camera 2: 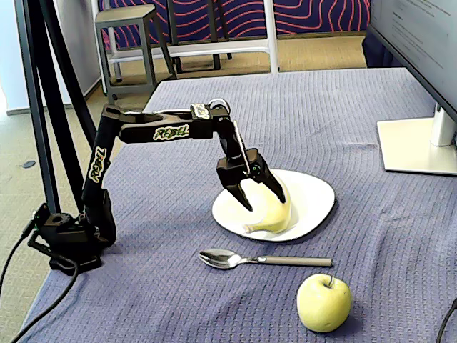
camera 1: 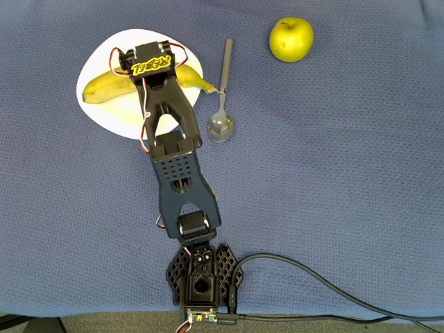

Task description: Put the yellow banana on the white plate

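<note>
Banana (camera 2: pixel 270 209) lies across the plate (camera 2: pixel 318 199) with my hand (camera 2: pixel 258 194) spread wide astride it, so it rests there by itself.

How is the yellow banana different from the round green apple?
The long curved yellow banana lies on the white plate; the round green-yellow apple sits on the blue cloth, apart from the plate. The banana is long and bent, the apple ball-shaped. The black gripper straddles the banana, while nothing touches the apple. Both are whole, unpeeled fruit.
</note>
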`<move>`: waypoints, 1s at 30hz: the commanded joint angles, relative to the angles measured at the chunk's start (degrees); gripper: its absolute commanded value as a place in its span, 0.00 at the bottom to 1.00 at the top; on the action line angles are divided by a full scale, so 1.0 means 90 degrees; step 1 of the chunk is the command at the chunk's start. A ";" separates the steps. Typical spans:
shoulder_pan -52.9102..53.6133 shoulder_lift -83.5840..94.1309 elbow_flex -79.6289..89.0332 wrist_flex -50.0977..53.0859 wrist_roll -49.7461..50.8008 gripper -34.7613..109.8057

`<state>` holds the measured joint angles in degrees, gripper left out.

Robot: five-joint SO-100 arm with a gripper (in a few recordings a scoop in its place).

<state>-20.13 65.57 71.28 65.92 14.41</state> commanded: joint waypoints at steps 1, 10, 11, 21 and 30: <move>0.0098 0.0566 -0.0361 0.0195 0.0010 0.39; 0.0332 0.2324 0.0635 0.0020 -0.0410 0.34; 0.0371 0.2666 0.0918 -0.0029 -0.0479 0.33; 0.1367 0.6143 0.4189 -0.0537 -0.1572 0.28; 0.2314 0.9160 0.6973 -0.0918 -0.2256 0.24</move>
<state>-1.49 136.76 126.74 59.15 -4.39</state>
